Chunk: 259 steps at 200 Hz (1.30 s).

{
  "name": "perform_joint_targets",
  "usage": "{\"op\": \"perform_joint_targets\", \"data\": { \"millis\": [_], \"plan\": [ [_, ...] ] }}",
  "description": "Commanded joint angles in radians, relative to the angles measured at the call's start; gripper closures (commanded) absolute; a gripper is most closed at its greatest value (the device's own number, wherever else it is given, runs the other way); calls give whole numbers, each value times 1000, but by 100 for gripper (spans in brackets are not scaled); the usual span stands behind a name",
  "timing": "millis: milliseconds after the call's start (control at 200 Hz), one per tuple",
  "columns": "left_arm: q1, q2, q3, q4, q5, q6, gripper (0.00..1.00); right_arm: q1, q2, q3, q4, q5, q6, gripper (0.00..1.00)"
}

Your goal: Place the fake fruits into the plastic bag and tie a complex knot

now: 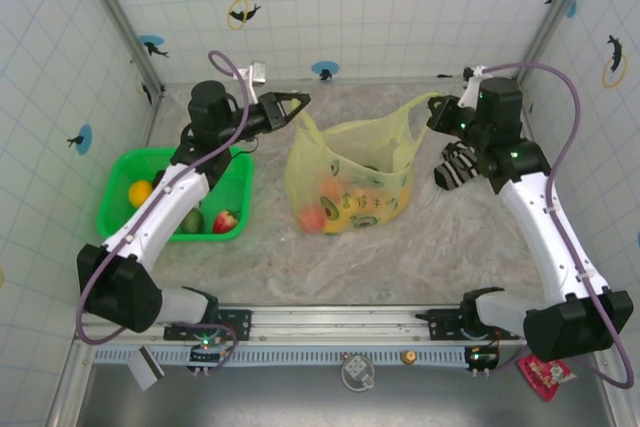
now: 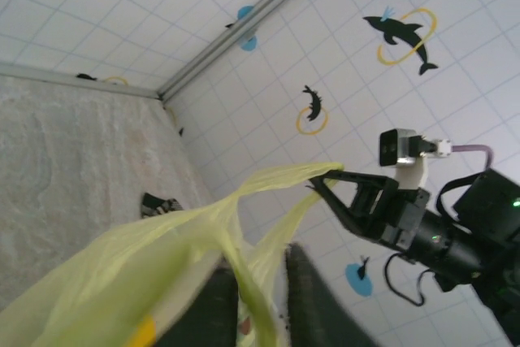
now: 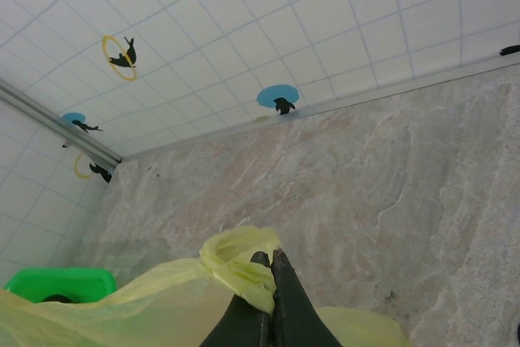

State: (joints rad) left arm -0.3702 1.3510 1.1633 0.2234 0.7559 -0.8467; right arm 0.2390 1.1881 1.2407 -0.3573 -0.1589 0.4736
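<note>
I've got the thin translucent pale yellow-green plastic bag (image 1: 352, 169) centre of the workspace, right gripper (image 3: 270, 259) pinched shut on its handle (image 3: 237, 264) — left gripper (image 1: 296, 104) part-open, bag film running between its fingers (image 2: 309, 306).

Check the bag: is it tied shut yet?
Not tied. The plastic bag has its handles apart, one pinched in the right gripper.

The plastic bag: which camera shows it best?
The top view: the whole plastic bag stands there, fruits inside. The left wrist view shows its stretched handles, the right wrist view one handle bunched in the right gripper.
</note>
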Motion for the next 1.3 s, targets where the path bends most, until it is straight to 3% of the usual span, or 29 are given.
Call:
{"op": "perform_joint_targets", "data": {
  "millis": [0,100,245,370,500,686,866,1101,1291],
  "plan": [
    [4,-49,1,130,55,-41,55,14,1,63,34,5,-7,100],
    [2,-69,-18,143,60,-18,46,22,12,88,25,-1,-5,100],
    [-8,-72,-34,158,61,-5,44,29,14,98,31,-5,5,100],
    [-22,-95,-45,69,-29,85,44,41,8,94,33,1,7,100],
    [-43,-95,-52,70,-30,104,51,42,10,92,35,7,7,100],
    [-95,-74,137,70,-60,80,55,42,33,144,9,53,7,100],
    [-99,-77,216,22,-118,74,61,42,56,248,-35,78,4,100],
    [-76,-76,185,-5,-113,101,66,42,80,325,-90,88,-16,100],
    [-64,-81,114,56,-51,91,69,32,73,247,-94,104,-39,100]
  ]
}}
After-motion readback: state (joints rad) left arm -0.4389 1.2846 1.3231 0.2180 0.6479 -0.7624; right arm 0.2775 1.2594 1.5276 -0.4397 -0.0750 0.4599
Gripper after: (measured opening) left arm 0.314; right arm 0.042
